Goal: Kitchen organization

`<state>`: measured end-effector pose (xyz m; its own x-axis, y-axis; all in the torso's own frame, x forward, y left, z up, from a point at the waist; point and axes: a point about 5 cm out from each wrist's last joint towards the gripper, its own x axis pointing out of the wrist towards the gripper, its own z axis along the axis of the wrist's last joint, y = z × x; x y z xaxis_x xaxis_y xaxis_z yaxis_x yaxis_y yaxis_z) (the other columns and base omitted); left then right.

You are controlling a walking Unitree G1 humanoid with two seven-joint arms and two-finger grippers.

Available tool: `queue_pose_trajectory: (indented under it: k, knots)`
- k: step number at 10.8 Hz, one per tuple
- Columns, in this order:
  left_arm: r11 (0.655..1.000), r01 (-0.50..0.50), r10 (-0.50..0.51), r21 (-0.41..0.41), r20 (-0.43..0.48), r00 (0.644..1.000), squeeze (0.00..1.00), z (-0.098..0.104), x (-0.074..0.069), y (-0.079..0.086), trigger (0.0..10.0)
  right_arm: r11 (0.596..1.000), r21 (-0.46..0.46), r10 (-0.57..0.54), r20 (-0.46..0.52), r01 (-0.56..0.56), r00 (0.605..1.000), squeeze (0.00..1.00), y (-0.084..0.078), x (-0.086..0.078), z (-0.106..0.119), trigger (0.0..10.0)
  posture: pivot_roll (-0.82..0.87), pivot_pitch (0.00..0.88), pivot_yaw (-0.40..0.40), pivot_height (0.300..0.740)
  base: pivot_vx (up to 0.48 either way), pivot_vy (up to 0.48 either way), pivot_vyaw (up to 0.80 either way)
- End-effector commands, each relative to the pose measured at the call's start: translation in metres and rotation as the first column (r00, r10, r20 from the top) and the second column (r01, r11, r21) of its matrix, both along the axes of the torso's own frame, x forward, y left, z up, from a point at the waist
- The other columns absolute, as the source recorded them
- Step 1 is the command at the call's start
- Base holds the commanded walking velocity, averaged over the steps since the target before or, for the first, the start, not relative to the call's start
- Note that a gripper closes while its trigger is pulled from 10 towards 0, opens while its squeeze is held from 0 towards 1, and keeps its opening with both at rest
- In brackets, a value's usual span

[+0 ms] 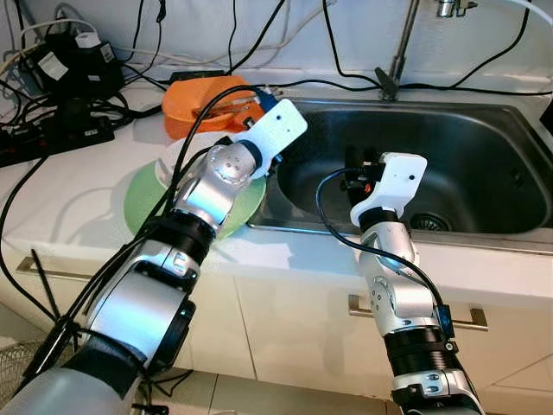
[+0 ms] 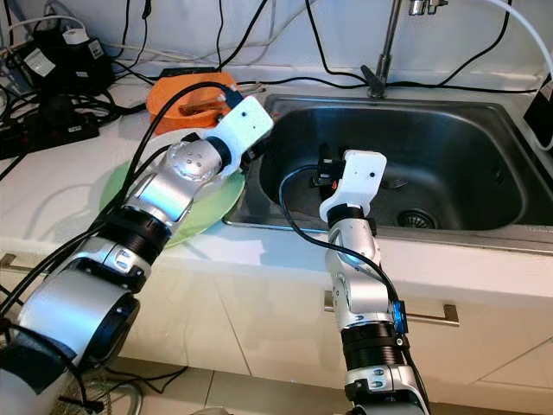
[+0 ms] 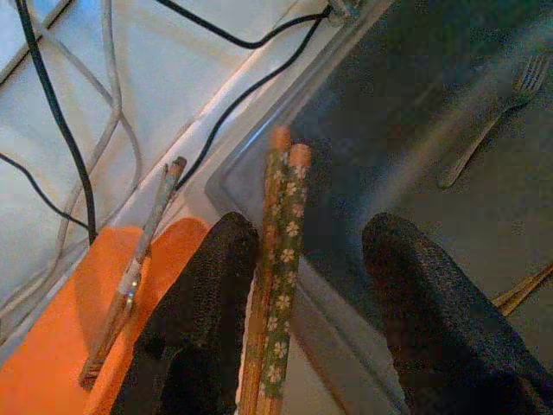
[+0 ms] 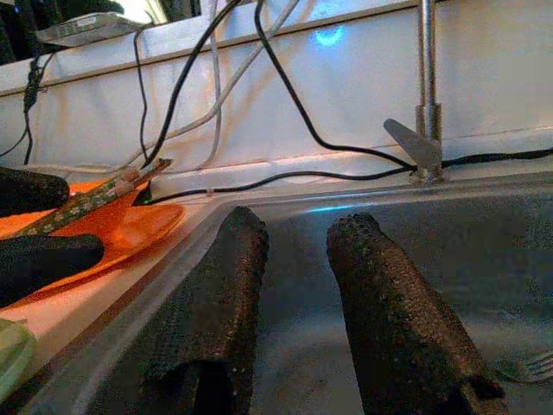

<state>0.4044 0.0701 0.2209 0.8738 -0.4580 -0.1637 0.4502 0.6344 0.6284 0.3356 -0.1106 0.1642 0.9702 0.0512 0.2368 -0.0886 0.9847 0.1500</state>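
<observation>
Left hand (image 3: 298, 294), fingers spread w/ the flowered chopsticks (image 3: 281, 259) resting against one finger, hovers over the orange plate (image 3: 60, 346) at the sink (image 1: 484, 164) edge; right hand (image 4: 294, 303) spread, empty, inside sink—I'd lower slowly and set them fully onto the plate.

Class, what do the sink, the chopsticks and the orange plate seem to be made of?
Sink: probably stainless steel, a brushed grey surface with soft reflections.
Chopsticks: apparently wood or bamboo, coated with a green floral pattern and bare tan tips.
Orange plate: likely plastic, uniformly coloured and smooth, though glazed ceramic remains possible.
</observation>
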Motion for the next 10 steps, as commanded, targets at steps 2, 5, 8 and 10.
queue_pose_trajectory:
  k: [2, 5, 8, 10]
  knots:
    - [0.999, -0.027, 0.027, 0.018, 0.023, 0.999, 0.0, 0.0061, 0.0035, 0.0021, 3.1, 1.0, 0.012, -0.01, 0.007, 0.01, 1.0, 0.0, -0.0011, 0.0001, 0.0008, 10.0, 0.05, 0.0, 0.078, 0.74, 0.0, 0.0, 0.0]
    - [0.998, -0.066, 0.066, 0.011, 0.037, 0.997, 0.0, 0.0088, 0.007, 0.0074, 0.0, 1.0, 0.008, -0.012, 0.004, 0.012, 1.0, 0.0, -0.0026, -0.0003, -0.0003, 10.0, 0.05, 0.0, 0.074, 0.74, 0.0, 0.0, 0.0]
    - [0.996, -0.086, 0.085, 0.01, 0.054, 0.995, 0.0, 0.0101, 0.0084, 0.0091, 0.0, 1.0, 0.005, -0.009, 0.005, 0.009, 1.0, 0.0, -0.0024, 0.0002, 0.0002, 10.0, 0.05, 0.0, 0.068, 0.74, 0.0, 0.0, 0.0]
    - [0.995, -0.099, 0.1, -0.011, 0.08, 0.992, 0.0, 0.0134, 0.009, 0.0102, 0.0, 1.0, 0.003, -0.006, 0.003, 0.006, 1.0, 0.0, -0.0028, 0.0003, 0.0, 10.0, 0.05, 0.0, 0.063, 0.74, 0.0, 0.0, 0.0]
